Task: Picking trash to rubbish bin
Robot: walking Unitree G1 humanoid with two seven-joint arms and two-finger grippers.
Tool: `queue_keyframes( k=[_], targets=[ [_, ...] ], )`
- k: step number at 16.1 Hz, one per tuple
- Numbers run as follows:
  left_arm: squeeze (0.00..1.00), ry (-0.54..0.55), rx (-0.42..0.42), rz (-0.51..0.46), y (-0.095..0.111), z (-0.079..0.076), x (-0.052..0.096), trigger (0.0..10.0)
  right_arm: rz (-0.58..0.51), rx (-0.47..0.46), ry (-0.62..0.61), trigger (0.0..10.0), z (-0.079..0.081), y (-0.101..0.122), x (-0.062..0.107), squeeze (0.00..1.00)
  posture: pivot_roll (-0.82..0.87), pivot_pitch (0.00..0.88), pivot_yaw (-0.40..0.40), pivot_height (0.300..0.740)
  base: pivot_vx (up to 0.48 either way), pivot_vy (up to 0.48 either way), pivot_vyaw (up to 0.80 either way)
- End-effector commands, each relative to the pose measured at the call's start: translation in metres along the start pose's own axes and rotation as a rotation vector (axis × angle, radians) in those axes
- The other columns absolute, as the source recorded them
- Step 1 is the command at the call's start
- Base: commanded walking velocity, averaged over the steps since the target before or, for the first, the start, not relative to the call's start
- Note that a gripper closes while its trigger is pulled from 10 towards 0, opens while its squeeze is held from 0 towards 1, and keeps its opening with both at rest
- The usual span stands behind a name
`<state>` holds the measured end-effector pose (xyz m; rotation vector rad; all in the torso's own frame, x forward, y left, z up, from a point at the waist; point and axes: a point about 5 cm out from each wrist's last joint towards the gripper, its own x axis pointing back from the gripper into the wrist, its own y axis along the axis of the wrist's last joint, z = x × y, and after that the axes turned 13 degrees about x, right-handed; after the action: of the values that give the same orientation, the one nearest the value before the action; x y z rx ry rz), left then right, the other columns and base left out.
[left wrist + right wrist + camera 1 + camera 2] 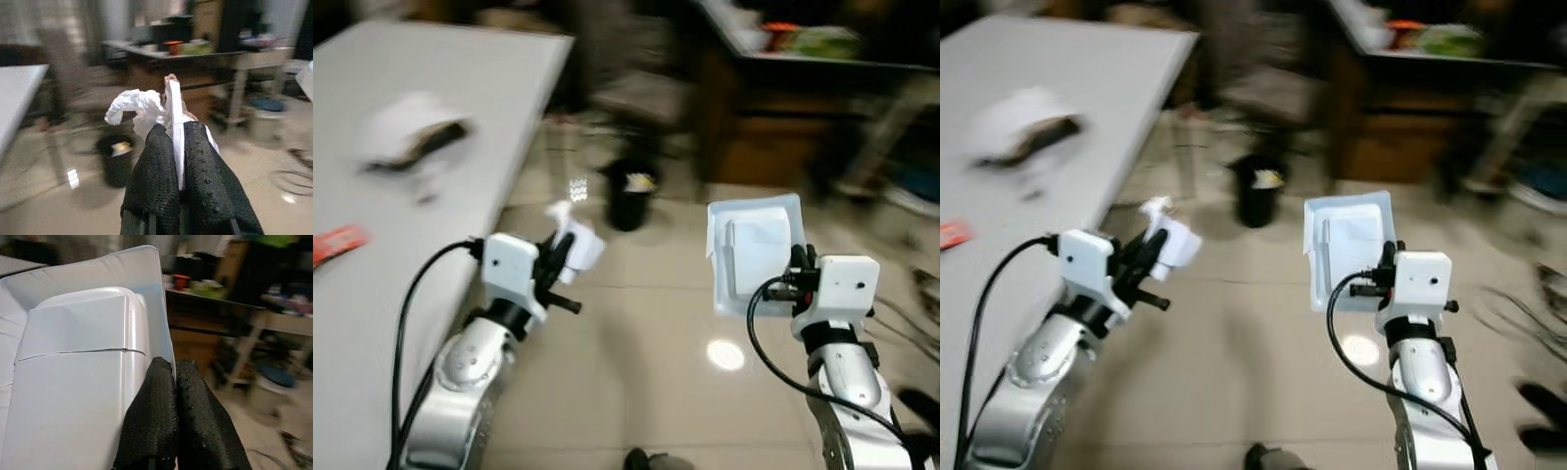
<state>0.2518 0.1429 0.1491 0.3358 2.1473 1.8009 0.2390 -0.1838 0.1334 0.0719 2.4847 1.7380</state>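
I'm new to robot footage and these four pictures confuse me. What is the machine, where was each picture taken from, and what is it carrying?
This is a walking humanoid robot with two silver arms, each ending in black two-fingered jaws. The two wide pictures come from the two eyes of its head camera, looking down and forward. The other two come from cameras on its wrists, looking along the fingers.

The left gripper is shut on a crumpled white tissue. The right gripper is shut on the edge of a white plastic tray, held upright.

Ahead on the tiled floor stands a small black rubbish bin with something in it already. To the robot's left is a white table with blurred white litter and a red wrapper.
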Motion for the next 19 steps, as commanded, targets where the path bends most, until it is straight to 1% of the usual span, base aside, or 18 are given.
queue_keyframes(
  k=[1,10,13,14,15,16,17,19],
  targets=[
    [0.0,-0.017,-0.019,-0.013,0.002,-0.001,-0.002,10.0,-0.007,-0.003,-0.007,10.0,-0.004,-0.001,0.002,0.0,-0.07,0.054,-0.052,0.74,0.405,0.0,-0.8],
    [0.0,-0.021,-0.026,-0.003,-0.003,0.0,-0.004,10.0,0.022,0.001,0.021,10.0,0.0,-0.011,0.004,0.0,-0.07,0.06,-0.054,0.74,0.446,0.0,0.0],
    [0.0,-0.01,-0.02,0.015,-0.01,0.001,-0.005,10.0,0.042,-0.007,0.022,10.0,0.0,-0.015,0.005,0.0,-0.08,0.065,-0.054,0.74,0.48,0.0,0.0],
    [0.0,-0.003,-0.015,0.022,-0.012,0.002,-0.005,10.0,0.047,-0.008,0.021,10.0,0.0,-0.016,0.005,0.0,-0.07,0.065,-0.054,0.74,0.48,0.0,-0.49],
    [0.0,0.015,-0.008,0.038,-0.018,0.005,-0.005,10.0,0.068,-0.016,0.023,10.0,0.001,-0.021,0.004,0.0,-0.08,0.066,-0.052,0.74,0.48,0.0,-0.8],
    [0.0,0.039,-0.013,0.074,-0.03,0.011,-0.004,10.0,0.118,-0.056,0.032,10.0,0.007,-0.033,0.002,0.0,-0.08,0.067,-0.048,0.74,0.48,0.0,-0.8],
    [0.0,0.044,-0.012,0.088,-0.035,0.012,-0.003,10.0,0.145,-0.074,0.046,10.0,0.011,-0.039,0.001,0.0,-0.08,0.067,-0.046,0.74,0.48,0.0,-0.8],
    [0.0,0.059,-0.02,0.175,-0.06,0.021,-0.001,10.0,0.207,-0.118,0.135,10.0,0.029,-0.063,-0.005,0.0,-0.08,0.067,-0.041,0.74,0.48,0.0,0.0]
  ],
)
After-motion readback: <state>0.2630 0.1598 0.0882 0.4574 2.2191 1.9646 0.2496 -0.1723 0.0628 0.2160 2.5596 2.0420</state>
